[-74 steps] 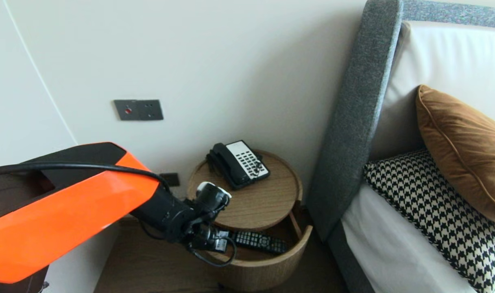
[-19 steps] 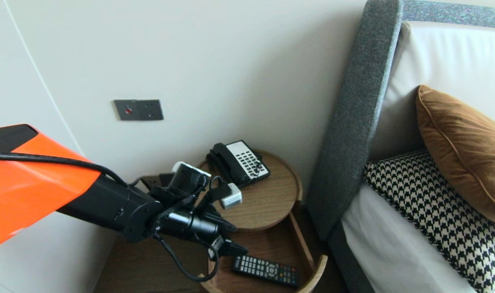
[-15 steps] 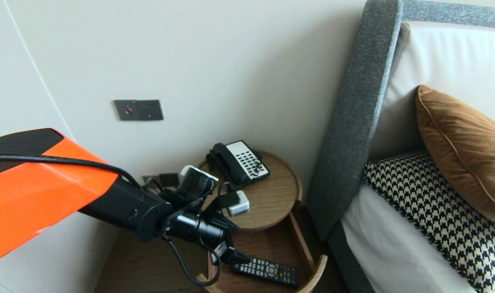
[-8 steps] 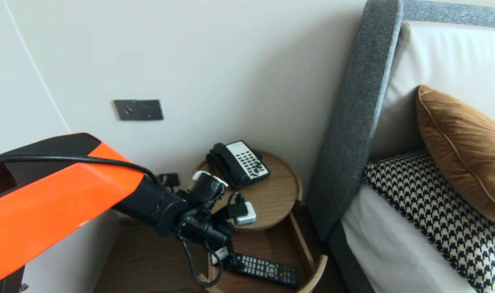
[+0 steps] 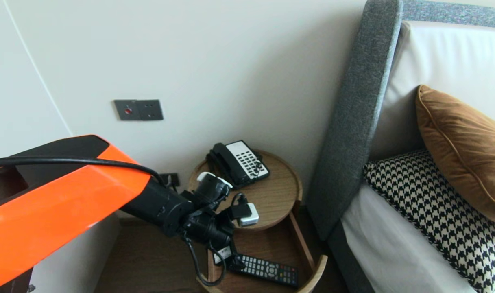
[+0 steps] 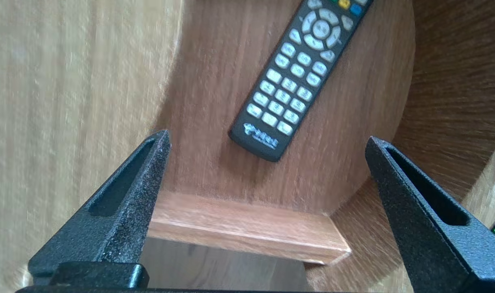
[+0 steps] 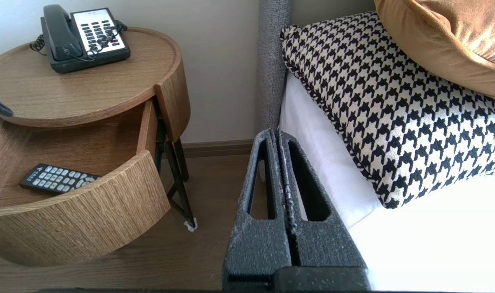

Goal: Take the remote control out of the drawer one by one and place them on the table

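1. Plainly, the left gripper (image 5: 239, 238) hangs over the pulled-out drawer (image 5: 312, 276) with its jaws spread wide and nothing between them. The gap looks broader than the remote control (image 6: 292, 81) is wide.
2. The remote lies flat on the drawer floor. Its near end sits just beyond the jaw tips and about midway between them, and its body slants away from them. It seems to be exposed only because the drawer stands clear of the round nightstand top (image 5: 271, 195).
3. That top's edge runs just outside one jaw, and the drawer's curved wall runs outside the other. A telephone (image 5: 238, 163) rests on the top, well behind the jaws.
4. The left arm reaches in from the robot's left, with its wrist bent so the fingers point down into the drawer, apart from the remote.
5. The right gripper (image 7: 280, 132) is parked low beside the bed (image 7: 414, 244), its jaws pressed together and empty.
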Controlling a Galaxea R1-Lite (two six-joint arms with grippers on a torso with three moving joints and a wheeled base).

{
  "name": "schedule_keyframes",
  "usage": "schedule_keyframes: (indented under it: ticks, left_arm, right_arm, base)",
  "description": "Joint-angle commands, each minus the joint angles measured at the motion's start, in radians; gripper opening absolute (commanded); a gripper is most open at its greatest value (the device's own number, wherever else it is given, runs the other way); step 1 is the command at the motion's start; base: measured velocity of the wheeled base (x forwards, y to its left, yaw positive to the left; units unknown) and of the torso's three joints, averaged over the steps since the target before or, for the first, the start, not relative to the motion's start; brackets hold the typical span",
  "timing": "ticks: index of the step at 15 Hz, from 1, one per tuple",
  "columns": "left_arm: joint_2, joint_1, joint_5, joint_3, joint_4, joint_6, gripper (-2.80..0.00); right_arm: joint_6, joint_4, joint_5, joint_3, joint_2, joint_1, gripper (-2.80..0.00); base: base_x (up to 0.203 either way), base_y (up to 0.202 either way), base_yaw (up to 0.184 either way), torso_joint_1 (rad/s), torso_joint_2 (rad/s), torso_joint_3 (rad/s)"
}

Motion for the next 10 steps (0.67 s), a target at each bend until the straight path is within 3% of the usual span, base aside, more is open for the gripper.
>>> schedule_keyframes:
  ticks: [1,4,10]
  left_arm:
    - [-0.023,0.004,0.001,0.000,0.017,0.004,0.00]
    - [-0.046,0.038,-0.013,-0.006,0.070,0.000,0.00]
    - [-0.029,0.039,-0.027,0.002,0.060,-0.008,0.00]
  right_arm:
    - [0.000,0.001,0.000,0.000,0.001,0.000,-2.80]
    - [0.000,0.000,0.000,0.000,0.001,0.000,-2.80]
    - [0.000,0.000,0.000,-0.001,0.000,0.000,-2.80]
  base:
    - [0.000,0.000,0.000,0.000,0.00,0.000]
    - [0.000,0.000,0.000,0.000,0.00,0.000]
    - [0.000,0.000,0.000,0.000,0.00,0.000]
